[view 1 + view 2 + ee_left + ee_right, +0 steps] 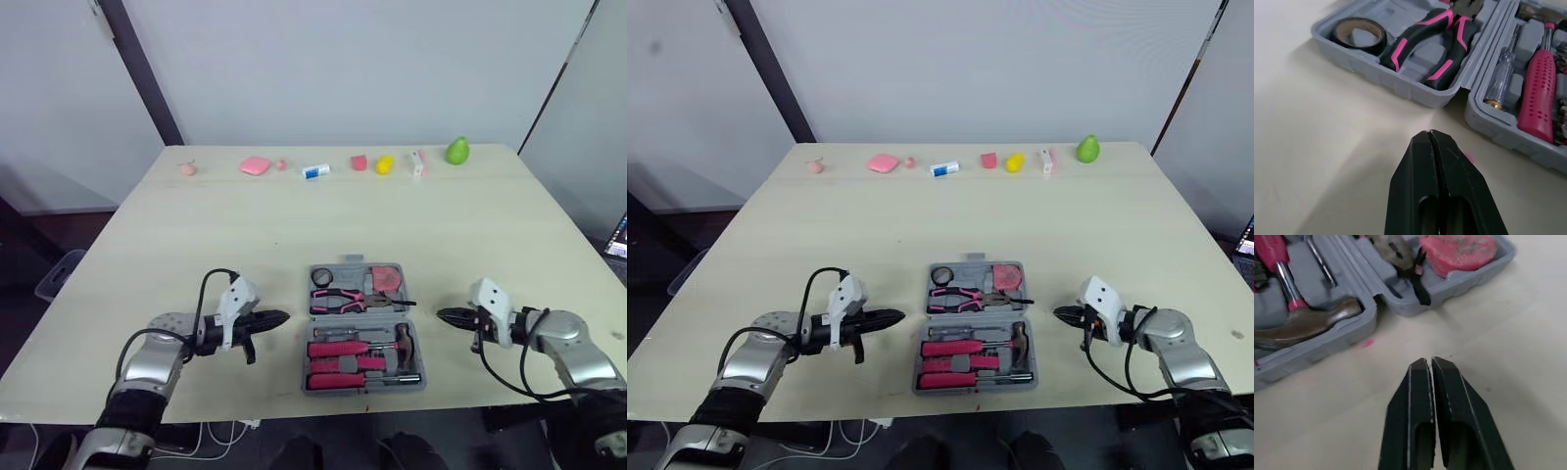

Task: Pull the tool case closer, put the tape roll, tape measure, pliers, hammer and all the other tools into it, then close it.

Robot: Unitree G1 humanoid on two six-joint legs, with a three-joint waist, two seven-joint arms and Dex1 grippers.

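Nearest to us, the left gripper (279, 317) sits low over the near part of the table (196, 225), its two black fingers pressed together with nothing between them, and the tips point right. Across from it the right gripper (443, 315) mirrors that, fingers closed and empty, tips pointing left. Between the two lies the tool case (362, 389), grey plastic, opened flat in two halves, near the table's near edge and roughly at its middle. Each gripper is just beside the case on its own side, and neither touches it. In the far half, the black tape roll (1369, 45) sits in its round pocket at the left end. The pliers (1400, 46), with black and pink handles, lie across the middle of that half, jaws toward the right. The round pink tape measure (1459, 252) fills the right end. In the near half, the hammer (1308, 323) lies with its dull metal head at the right end. Its pink dotted handle lies lengthwise in that half, and a slim clear-handled tester (1501, 78) lies on its far side. More pink handles are packed in that half, too small to tell apart. Along the far edge of the table stands a row of small things, well apart from the case: a flat pink piece (255, 165), a yellow piece (385, 164) and a green fruit shape (457, 150) among them.
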